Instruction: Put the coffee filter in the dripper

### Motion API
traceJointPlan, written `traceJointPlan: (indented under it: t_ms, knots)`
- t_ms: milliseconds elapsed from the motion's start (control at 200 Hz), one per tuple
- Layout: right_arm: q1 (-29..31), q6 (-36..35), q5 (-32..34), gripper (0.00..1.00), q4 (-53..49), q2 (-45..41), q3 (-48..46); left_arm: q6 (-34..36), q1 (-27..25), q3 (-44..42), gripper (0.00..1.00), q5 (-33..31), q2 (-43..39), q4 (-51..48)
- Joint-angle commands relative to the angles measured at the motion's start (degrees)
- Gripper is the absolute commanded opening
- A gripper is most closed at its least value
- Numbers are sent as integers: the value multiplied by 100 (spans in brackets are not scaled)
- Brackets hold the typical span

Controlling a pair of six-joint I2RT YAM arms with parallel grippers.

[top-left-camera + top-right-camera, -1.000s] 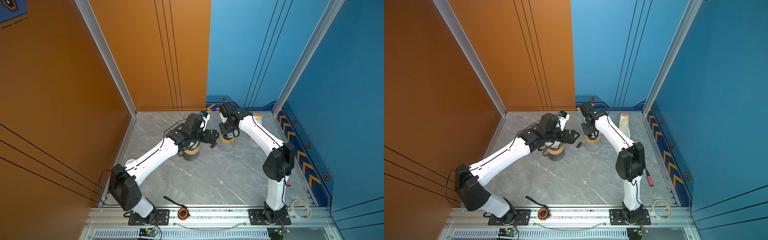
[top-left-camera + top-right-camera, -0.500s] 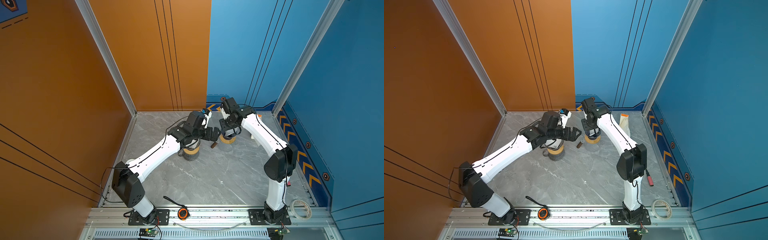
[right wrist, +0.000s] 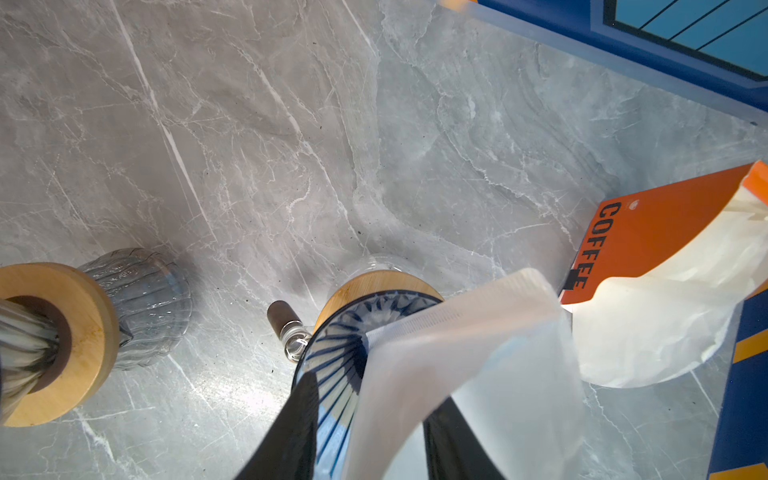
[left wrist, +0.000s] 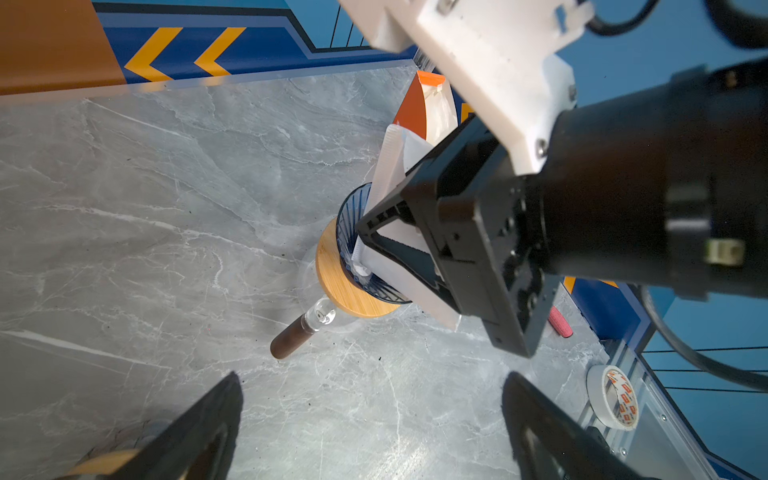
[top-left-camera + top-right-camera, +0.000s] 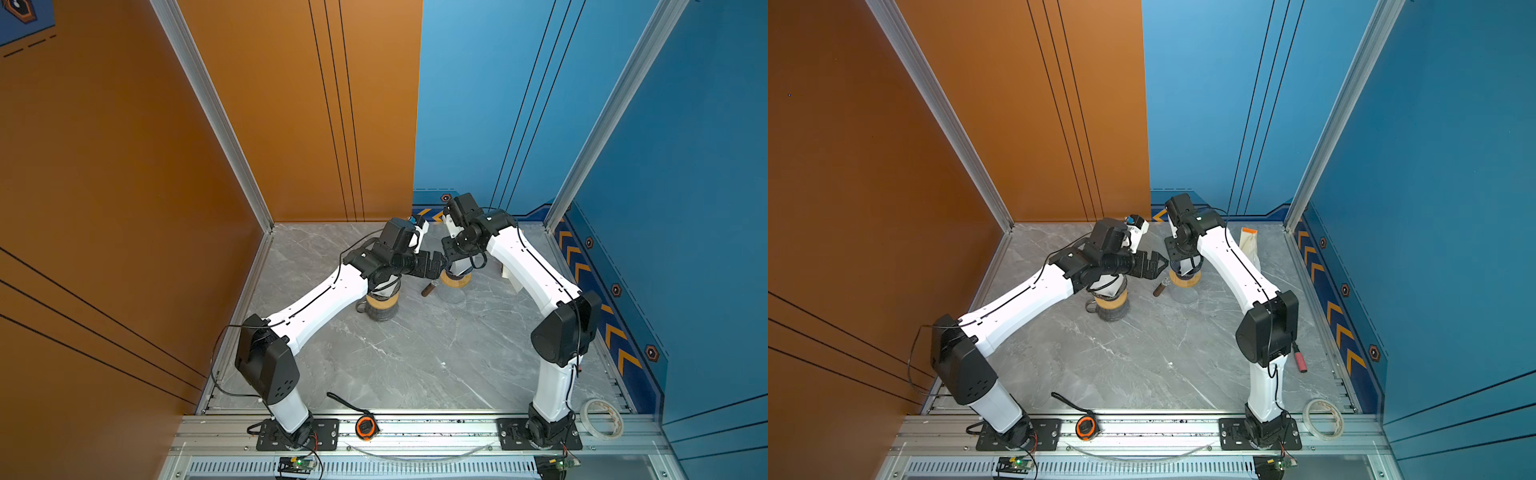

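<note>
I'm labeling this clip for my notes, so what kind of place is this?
Likely a robot lab test cell, not a kitchen: left arm and right arm bolted to an aluminium rail, orange wall and blue wall boxing in a marble-look tabletop, a tape measure on the rail.

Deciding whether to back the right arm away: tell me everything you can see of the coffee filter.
The coffee filter is white, thin paper, folded, with a crimped seam along one edge. It stands tip-down in the blue ribbed dripper, much of it sticking above the rim. The right gripper straddles it, jaws parted; contact unclear.
</note>
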Motion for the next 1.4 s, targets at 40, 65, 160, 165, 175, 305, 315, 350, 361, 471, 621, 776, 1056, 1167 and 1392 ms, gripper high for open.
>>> traceJointPlan:
  t_ms: [40,65,160,165,175,305,315,350,361,471,621,776,1056,1167,1392]
  knots:
    - [-58,123,-129,44,-176,-304,166,-17,11,224,98,96,85,-41]
    - [-66,133,-143,45,-174,-327,186,-24,12,245,98,95,95,-49]
    - [-69,149,-172,47,-174,-410,241,-28,13,301,98,83,128,-46]
    - [-67,151,-167,47,-174,-411,241,-28,12,302,98,85,132,-46]
    - [-67,153,-163,47,-174,-417,249,-28,12,314,98,87,132,-49]
    - [-75,186,-147,50,-167,-533,268,-36,11,356,98,70,163,-47]
    - [-75,184,-147,50,-166,-551,268,-32,11,361,98,68,162,-45]
    - [-84,191,-151,50,-149,-582,268,-37,11,365,98,56,170,-49]
    - [-84,201,-152,51,-143,-598,268,-41,11,365,98,53,173,-47]
    - [-110,231,-140,53,-106,-713,268,-52,20,397,98,43,209,-42]
    - [-186,365,104,53,-81,-910,213,-30,26,554,98,86,341,-47]
    - [-490,811,94,49,-86,-1106,-156,25,16,839,99,146,627,-44]
    - [-898,1300,-346,40,51,-1205,-808,69,10,1653,92,335,1365,-210]
    - [-953,1339,-514,39,149,-1159,-889,95,-38,2024,89,347,1654,-344]
    - [-998,1365,-929,33,246,-907,-934,126,-68,2476,81,284,2069,-481]
